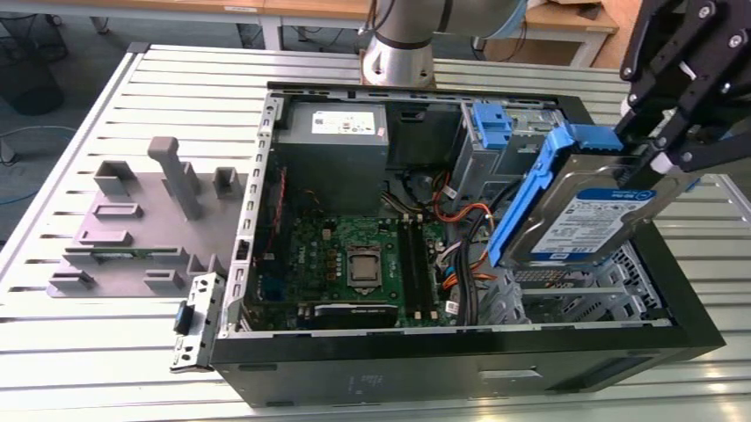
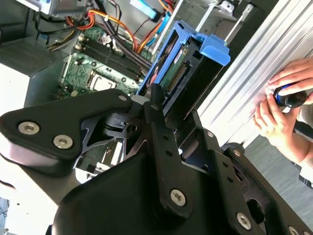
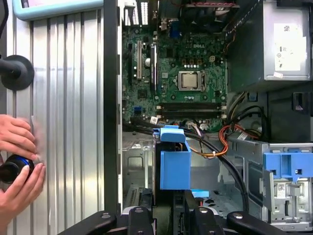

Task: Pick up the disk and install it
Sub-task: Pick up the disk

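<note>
Here the gripper (image 1: 652,156) is pinching the disk (image 1: 583,214) at its upper end, with the fingers pressed together on it. The disk hangs tilted in the air, its lower end pointing down toward the metal drive cage (image 1: 561,290) inside the open computer case (image 1: 692,327). It does not touch the cage, as far as I can judge. In the exterior view it is on the right part of the case, well apart from the motherboard (image 1: 352,255).

I judge the disk to be stiff and rather heavy for its size, because the body is metal. The labelled face looks smooth, so it may slide in a weak grip. The blue plastic rails around it can probably bend a little, so they are not the best place for strong pressure. A drive is also sensitive to knocks. In the second wrist view the connector edge (image 2: 182,73) is at the end near the gripper, and the fingers should stay off it. Holding on one short end lets the long body act as a lever, so a firm hold on the metal sides seems safer.

A person's hand (image 3: 19,169) rests on the table (image 3: 68,122) beside the case.
</note>
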Controlling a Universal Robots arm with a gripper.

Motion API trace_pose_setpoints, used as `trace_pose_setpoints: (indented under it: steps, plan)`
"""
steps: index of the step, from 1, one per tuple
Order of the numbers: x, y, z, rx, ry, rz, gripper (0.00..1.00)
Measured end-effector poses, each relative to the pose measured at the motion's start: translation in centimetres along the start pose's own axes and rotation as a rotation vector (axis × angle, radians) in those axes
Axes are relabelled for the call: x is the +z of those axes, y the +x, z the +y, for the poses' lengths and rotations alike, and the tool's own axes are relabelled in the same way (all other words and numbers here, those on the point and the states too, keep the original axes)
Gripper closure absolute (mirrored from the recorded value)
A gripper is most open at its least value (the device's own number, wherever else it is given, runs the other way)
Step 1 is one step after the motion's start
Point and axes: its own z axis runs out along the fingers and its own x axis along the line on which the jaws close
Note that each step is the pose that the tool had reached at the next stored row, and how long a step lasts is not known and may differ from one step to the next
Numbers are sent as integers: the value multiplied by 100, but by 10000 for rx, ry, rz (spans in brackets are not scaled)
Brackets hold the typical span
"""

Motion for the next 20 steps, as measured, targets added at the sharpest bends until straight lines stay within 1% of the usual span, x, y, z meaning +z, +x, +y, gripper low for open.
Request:
trace_pose_setpoints:
  steps: [3,7,16,18,20]
  plan:
    - [18,41,-71,0,0,-1,65]
    - [46,77,-141,1,0,-1,65]
    - [101,81,-325,1,-1,-2,65]
    - [112,81,-352,0,-3,2,65]
    - [113,81,-355,0,-3,2,65]
